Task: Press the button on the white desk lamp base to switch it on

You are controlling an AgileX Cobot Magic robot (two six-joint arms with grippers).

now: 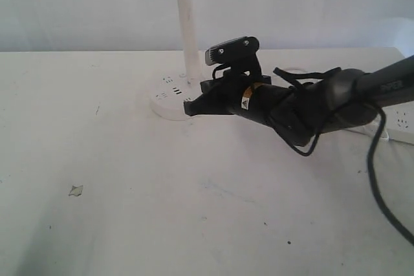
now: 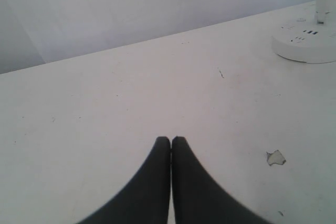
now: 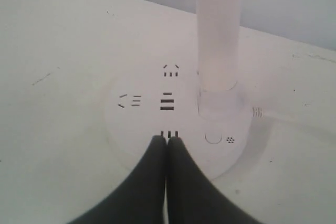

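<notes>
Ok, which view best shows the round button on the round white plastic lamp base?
The right wrist view: the button lies plainly on the base, beside the shut right gripper. The exterior view shows the base partly behind that gripper, no button. The left wrist view catches only part of the base.

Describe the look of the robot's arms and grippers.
The left gripper and right gripper have smooth black fingers curving to narrow rounded tips. The right arm is black and tubular, with a small yellow-and-white sticker, a black camera on top and loose black cables.
</notes>
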